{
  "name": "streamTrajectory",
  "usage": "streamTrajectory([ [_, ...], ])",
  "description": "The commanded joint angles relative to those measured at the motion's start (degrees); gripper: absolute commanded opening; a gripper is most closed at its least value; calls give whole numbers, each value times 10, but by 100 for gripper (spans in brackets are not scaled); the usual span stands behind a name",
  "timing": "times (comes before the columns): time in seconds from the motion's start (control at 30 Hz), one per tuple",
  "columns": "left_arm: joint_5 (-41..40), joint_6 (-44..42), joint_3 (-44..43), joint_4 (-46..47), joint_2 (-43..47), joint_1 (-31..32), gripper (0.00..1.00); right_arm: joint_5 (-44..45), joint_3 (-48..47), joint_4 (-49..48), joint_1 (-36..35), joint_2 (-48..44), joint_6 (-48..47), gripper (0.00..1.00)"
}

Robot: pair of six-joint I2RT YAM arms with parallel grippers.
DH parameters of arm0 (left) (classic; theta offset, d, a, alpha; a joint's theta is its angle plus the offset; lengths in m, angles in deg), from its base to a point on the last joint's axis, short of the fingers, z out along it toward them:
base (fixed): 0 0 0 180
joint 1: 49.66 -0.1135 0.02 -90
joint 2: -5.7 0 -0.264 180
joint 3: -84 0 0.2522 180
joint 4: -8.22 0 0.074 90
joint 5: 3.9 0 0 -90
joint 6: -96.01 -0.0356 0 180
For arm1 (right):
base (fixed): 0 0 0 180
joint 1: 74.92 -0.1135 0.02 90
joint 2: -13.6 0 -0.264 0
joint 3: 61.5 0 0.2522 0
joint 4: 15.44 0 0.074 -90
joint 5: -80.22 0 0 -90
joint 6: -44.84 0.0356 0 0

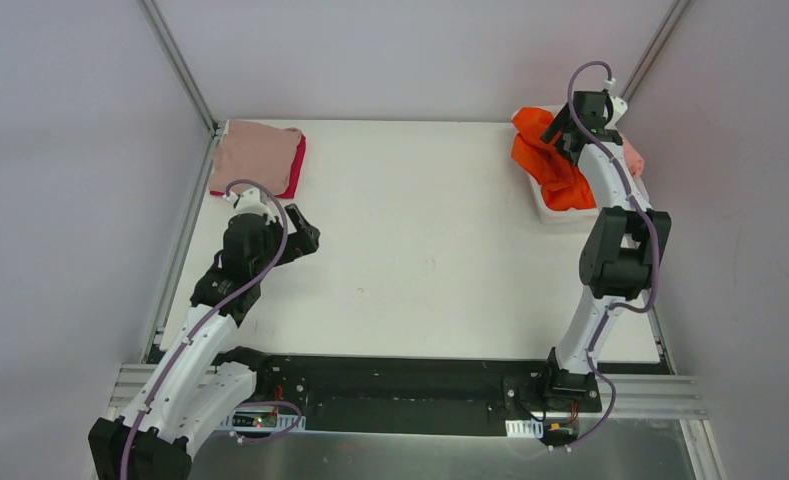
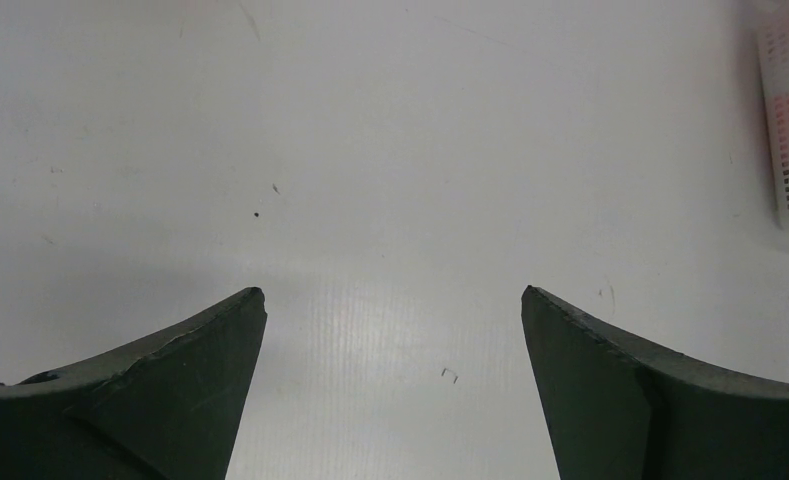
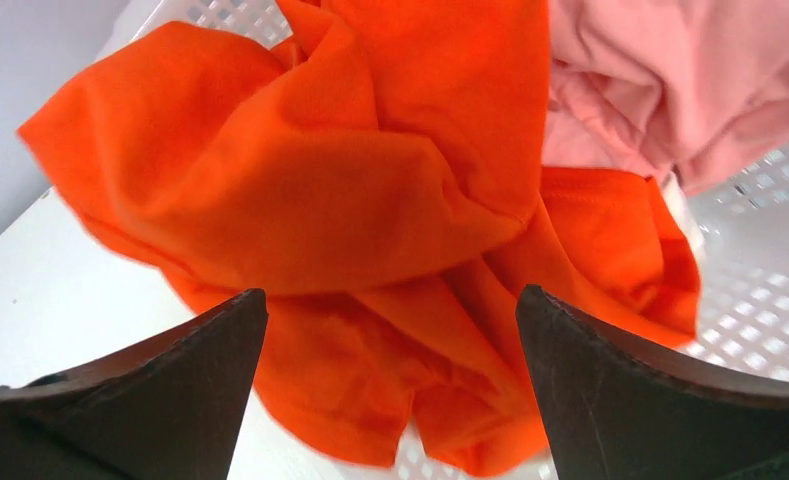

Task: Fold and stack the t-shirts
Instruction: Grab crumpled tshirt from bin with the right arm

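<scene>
At the near-left of the bench (image 1: 420,260), the left claw (image 2: 394,295) stands wide, holding nothing. Farther back, in the left corner, a dusty pink t-shirt (image 1: 255,155) lies folded on a crimson t-shirt (image 1: 298,172); I judge these two done. Far right, the right claw (image 3: 390,295), jaws wide, hovers over the orange t-shirt (image 3: 300,200), which is crumpled, ungripped and spilling over the white basket (image 3: 770,310) rim. A salmon pink t-shirt (image 3: 670,80) lies bunched to the right of it. Both are yet to be folded.
</scene>
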Motion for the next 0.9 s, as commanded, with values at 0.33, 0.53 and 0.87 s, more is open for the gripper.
streamTrajectory([
  [0.33,1,-6,4,19,-9,3,99,-67,-93,-31,28,126,20,61],
  [0.53,11,-5,4,18,3,3,99,-92,-88,-53,35,84,27,0],
  [0.87,22,17,23,12,45,3,99,-137,-121,-2,32,-83,29,0],
])
